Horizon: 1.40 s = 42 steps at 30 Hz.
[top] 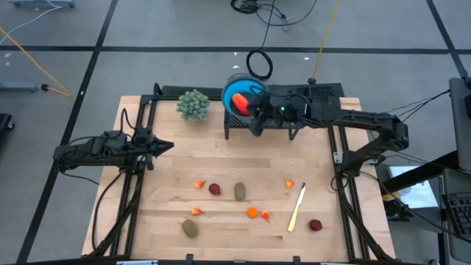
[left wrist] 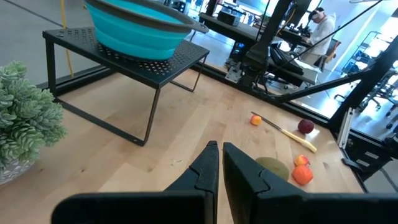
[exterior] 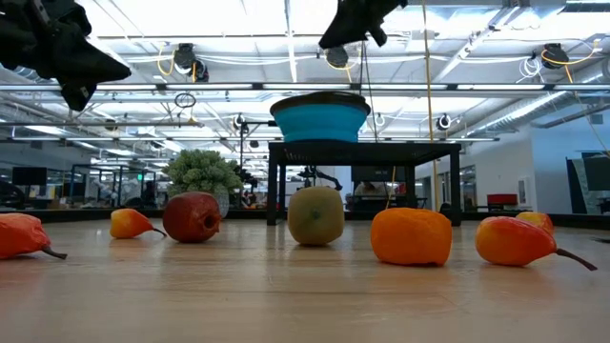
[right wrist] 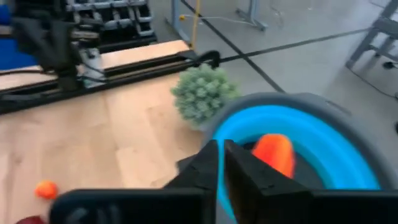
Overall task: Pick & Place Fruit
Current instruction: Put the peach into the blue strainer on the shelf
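A red-orange elongated toy fruit (top: 241, 101) already lies inside the round blue collapsible bowl (top: 229, 88), which sits on a low black perforated metal stand (top: 237, 125) at the twelve o'clock edge of the pale wooden table (top: 169, 199). The right gripper (top: 257, 110) hangs just above the bowl's rim, on its three o'clock side, fingers drawn nearly together with only a thin gap between them and nothing held.

The remaining fruit lies toward six o'clock from that gripper, scattered across the table's near half: two dark red round pieces (top: 214, 189), one near the centre and one (top: 315, 224) at the five o'clock corner; two olive-green oval pieces (top: 240, 191), the second (top: 190, 229) near seven o'clock, its long axis running roughly ten to four; and about five tiny orange pieces (top: 252, 213). A slim yellow-handled knife (top: 296, 207) rests among them, pointing roughly one to seven.

The left gripper (top: 158, 146) waits at nine o'clock, likewise almost closed and empty, beside the bushy pale-green plant ball (top: 193, 104). By position it appears nearer the central cluster than the right arm, which would have to swing back from the bowl.
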Available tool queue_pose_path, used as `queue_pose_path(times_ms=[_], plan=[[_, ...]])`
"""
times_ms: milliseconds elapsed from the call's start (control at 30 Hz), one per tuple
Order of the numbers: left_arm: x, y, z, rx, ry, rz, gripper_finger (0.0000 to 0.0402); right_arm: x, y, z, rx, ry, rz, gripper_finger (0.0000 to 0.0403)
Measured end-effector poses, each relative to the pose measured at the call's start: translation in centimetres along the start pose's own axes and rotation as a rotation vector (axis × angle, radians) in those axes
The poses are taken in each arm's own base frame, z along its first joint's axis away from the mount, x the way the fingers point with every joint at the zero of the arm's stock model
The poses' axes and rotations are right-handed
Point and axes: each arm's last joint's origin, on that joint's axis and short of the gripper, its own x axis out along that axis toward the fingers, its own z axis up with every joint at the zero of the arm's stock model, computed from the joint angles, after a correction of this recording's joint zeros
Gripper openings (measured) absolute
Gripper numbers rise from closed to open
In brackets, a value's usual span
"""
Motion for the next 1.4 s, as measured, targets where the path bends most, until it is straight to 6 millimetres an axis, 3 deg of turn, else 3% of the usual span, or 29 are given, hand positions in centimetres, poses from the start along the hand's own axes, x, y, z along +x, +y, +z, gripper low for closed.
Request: queue_pose_path(times_ms=[400,633,1000,1233,1400], plan=[[0.0,0.0,-0.1,0.074,0.019,-0.025,0.0021,-2.1,6.0,-1.9,-0.028,0.122,0.172,0.0003],[0.0,-0.1,-0.1,0.081,0.017,-0.026,0.0021,-3.9,8.8,-3.9,-0.107,0.309,0.401,0.0001],[0.0,-0.1,0.0,-0.005,0.003,-0.030,0.0021,-7.4,10.9,-7.6,-0.172,0.682,0.491,0.0001],[0.0,-0.1,0.0,-0.063,0.002,-0.022,0.0021,-9.1,12.2,-8.7,-0.309,0.726,0.544,0.0001],[0.0,-0.1,0.0,-0.065,0.001,-0.022,0.0021,-8.6,12.5,-10.1,-0.358,0.734,0.557,0.0001]])
